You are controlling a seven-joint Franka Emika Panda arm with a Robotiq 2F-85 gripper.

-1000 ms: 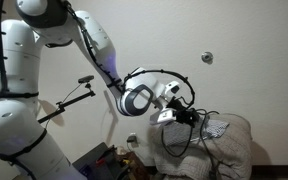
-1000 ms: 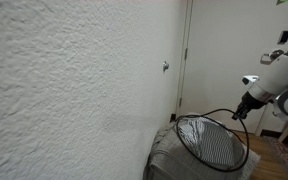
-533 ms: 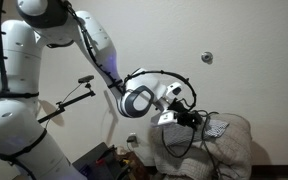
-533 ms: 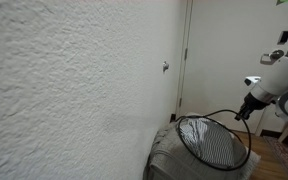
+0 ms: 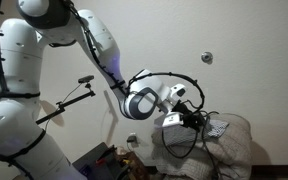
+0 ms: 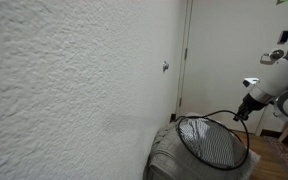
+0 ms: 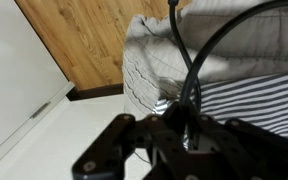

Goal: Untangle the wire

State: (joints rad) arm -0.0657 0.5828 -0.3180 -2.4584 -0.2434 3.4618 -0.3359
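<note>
The wire [image 6: 187, 153] is a thin black cable hanging in a wide loop over a striped cloth [image 6: 216, 145]. My gripper [image 6: 242, 113] holds it at the loop's upper right. In an exterior view the gripper [image 5: 195, 118] is at the end of the white arm, and strands of the wire [image 5: 183, 143] dangle below it in front of the cloth [image 5: 217, 128]. In the wrist view the gripper [image 7: 187, 122] is shut on the wire [image 7: 183, 55], which rises in two curved strands over the striped cloth [image 7: 256, 98].
The cloth lies on a lumpy grey cushion [image 5: 236, 152]. A stiff black rod with a small camera [image 5: 68, 101] juts out beside the arm. Dark items [image 5: 102, 161] lie on the floor. A door with a knob [image 6: 165, 67] stands behind. Wood floor [image 7: 94, 35] shows beyond the cushion.
The gripper has shifted slightly sideways with the wire, and the hanging loop has swung a little with it. The grip stays the same.
</note>
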